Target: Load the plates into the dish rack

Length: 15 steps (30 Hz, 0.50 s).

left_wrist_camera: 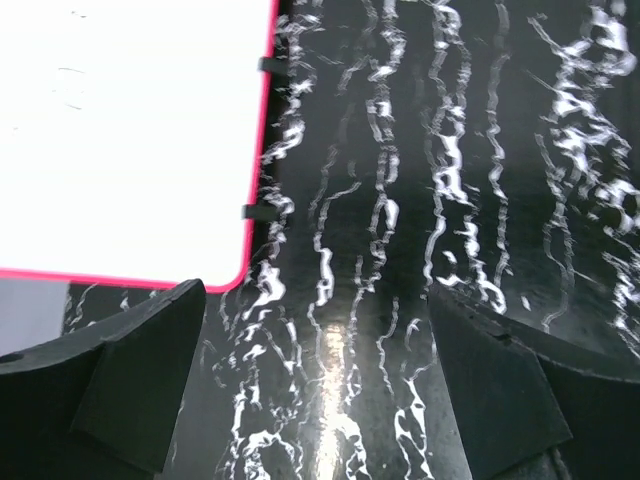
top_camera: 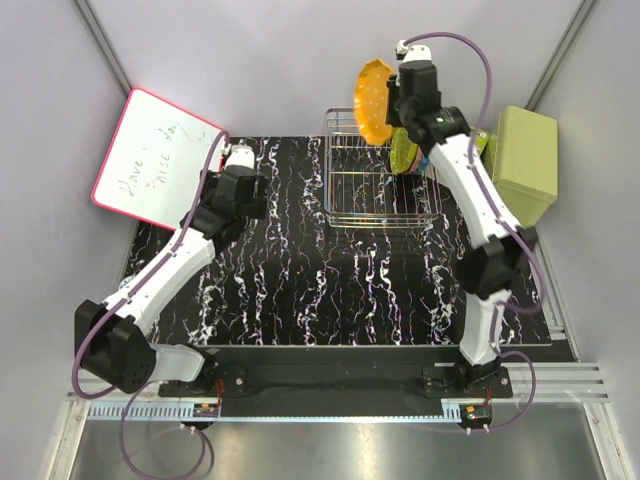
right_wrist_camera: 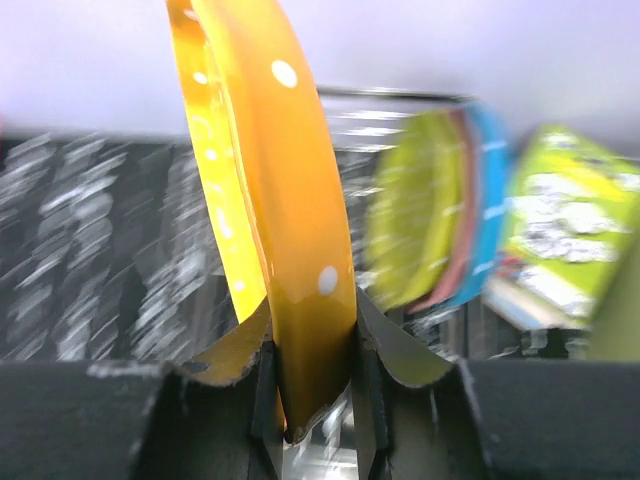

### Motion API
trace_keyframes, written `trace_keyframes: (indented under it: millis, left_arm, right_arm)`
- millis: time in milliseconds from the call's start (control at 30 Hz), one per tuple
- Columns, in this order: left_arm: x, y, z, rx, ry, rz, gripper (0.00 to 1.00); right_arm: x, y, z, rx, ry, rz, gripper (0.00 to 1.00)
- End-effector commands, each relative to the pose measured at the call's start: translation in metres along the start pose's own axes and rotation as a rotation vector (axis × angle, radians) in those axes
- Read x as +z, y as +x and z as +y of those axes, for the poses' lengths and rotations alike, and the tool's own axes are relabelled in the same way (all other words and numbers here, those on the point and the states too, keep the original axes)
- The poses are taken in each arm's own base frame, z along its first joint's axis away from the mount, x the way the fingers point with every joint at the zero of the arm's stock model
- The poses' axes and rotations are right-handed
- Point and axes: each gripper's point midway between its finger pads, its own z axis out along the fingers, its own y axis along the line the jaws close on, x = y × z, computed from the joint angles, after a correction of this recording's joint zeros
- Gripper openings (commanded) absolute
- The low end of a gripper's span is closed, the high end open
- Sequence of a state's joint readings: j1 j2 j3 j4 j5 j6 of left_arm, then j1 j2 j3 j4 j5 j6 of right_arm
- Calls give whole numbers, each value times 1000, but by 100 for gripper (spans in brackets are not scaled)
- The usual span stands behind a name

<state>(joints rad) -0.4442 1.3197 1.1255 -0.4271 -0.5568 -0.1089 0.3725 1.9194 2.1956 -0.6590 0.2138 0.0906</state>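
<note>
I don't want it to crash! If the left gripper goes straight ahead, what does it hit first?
Probably the black marbled table, just beside the whiteboard. The open left gripper holds nothing.

- The left arm (top_camera: 165, 275) stretches forward from its base, with the elbow bent and the wrist low.
- The left gripper (left_wrist_camera: 315, 390) is wide open and holds nothing.
- The right arm (top_camera: 480, 200) rises from its base, with the wrist high at the far side.
- The right gripper (right_wrist_camera: 315, 370) is closed on the rim of the orange plate (right_wrist_camera: 270, 200), one finger on each face.
</note>
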Motion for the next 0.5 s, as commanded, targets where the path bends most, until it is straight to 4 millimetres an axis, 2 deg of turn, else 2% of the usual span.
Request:
trace_keyframes:
  millis: [0, 33, 67, 133, 333, 467]
  left_arm:
    - [-12, -27, 36, -116, -184, -105, 99]
    - [-13, -29, 38, -127, -195, -113, 99]
    - [-13, -29, 41, -135, -207, -115, 99]
    - [-14, -29, 43, -144, -225, -118, 98]
    - [-11, -25, 43, -158, -233, -118, 99]
    - [-8, -18, 45, -136, -254, -109, 99]
  right_arm:
    - [-2, -93, -57, 53, 407, -341, 0]
    - [-6, -101, -63, 41, 461, -369, 0]
    - [3, -98, -62, 30, 469, -372, 0]
    - [7, -103, -63, 17, 484, -390, 0]
    - [37, -71, -64, -52, 519, -318, 0]
    - [49, -59, -62, -79, 517, -288, 0]
